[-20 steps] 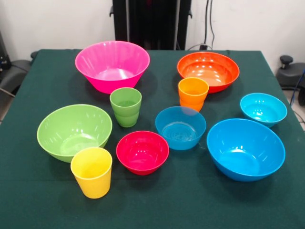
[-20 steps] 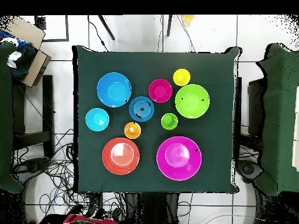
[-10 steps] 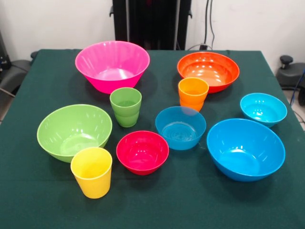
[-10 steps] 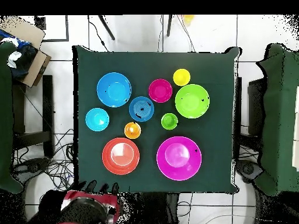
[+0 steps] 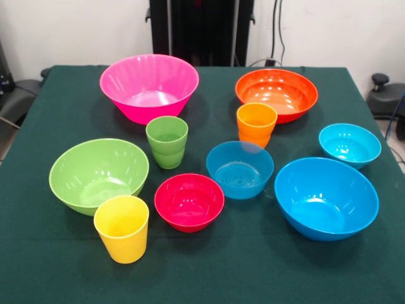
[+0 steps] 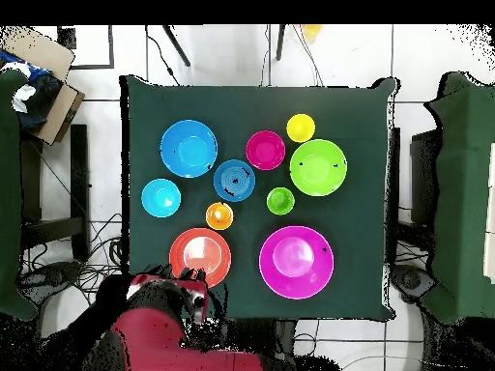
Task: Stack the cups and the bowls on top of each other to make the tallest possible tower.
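All cups and bowls stand apart and upright on the green table [image 5: 57, 95]. At the far side are the large pink bowl [image 5: 149, 85] and the large orange bowl [image 5: 276, 94]. The green cup [image 5: 167, 140] and orange cup [image 5: 256, 123] stand mid-table. Nearer are the light green bowl [image 5: 99, 173], yellow cup [image 5: 121, 227], red bowl [image 5: 189, 201], a small blue bowl [image 5: 240, 168], a small cyan bowl [image 5: 349, 144] and the large blue bowl [image 5: 326, 197]. The front view shows no arm. In the overhead view the red arm's gripper [image 6: 193, 290] sits at the table edge beside the orange bowl [image 6: 200, 255].
The robot's dark pedestal [image 5: 201, 31] stands behind the table's far edge. In the overhead view, cables [image 6: 87, 280] lie on the floor and cardboard boxes [image 6: 43, 82] sit at the upper left. Green-covered tables [image 6: 464, 193] flank both sides.
In the overhead view the red arm has come in from the bottom edge and lowered towards the orange bowl's side of the table. No cup or bowl has moved.
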Tool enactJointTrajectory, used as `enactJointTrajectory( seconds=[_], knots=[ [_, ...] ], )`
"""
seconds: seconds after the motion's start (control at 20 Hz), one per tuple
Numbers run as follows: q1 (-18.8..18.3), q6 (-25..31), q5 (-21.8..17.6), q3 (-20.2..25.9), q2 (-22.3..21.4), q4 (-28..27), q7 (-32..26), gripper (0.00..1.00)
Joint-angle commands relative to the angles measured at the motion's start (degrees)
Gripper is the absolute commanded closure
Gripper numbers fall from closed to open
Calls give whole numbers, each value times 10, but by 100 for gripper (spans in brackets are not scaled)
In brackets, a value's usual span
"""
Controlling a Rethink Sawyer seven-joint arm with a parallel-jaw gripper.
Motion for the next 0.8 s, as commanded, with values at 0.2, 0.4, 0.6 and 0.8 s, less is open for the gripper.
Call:
enactJointTrajectory(
  seconds=[0.2, 0.4, 0.6, 0.8],
  knots=[
    [-29, -96, -19, 39, 119, 69, -75, 0],
    [-38, -98, -22, 56, 157, 38, -64, 0],
    [-47, -100, -25, 73, 195, 8, -62, 0],
    [-52, -136, -59, 80, 236, -17, -46, 0]
  ],
)
